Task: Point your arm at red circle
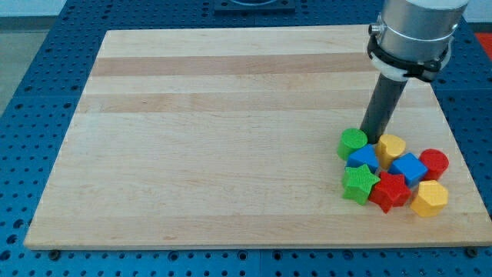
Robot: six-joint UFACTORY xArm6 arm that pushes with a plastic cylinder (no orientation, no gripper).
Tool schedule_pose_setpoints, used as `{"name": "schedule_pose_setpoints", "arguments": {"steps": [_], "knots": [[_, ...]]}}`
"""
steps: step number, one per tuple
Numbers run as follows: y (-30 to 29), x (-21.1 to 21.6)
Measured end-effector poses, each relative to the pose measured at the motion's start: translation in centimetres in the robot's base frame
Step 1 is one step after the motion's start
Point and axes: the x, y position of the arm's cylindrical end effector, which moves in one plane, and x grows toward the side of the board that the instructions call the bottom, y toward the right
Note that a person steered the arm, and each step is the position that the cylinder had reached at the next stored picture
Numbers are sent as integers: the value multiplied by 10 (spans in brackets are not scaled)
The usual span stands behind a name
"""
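The red circle is seen near the table's right edge, at the right end of a tight cluster of blocks in the view's lower right. It is a short round cylinder lying flat with its round face up, so no long axis or pointing direction can be made out. Just to its left the blue cube is found, touching or nearly touching it, and just below it the yellow hexagon. Further left the red star, the green star and a blue block of unclear shape are packed together. At the top of the cluster a yellow block and a green circle are set. My tip is placed between those two, well left of the red circle, with the yellow block and blue cube standing between. The end effector is a plain rod; nothing is held by it.
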Motion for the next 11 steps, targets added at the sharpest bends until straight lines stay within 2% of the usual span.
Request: {"name": "schedule_pose_setpoints", "arguments": {"steps": [2,4,5,6,8,11], "knots": [[6,-15],[115,-23],[133,-19],[134,-3],[142,61],[60,67]]}}
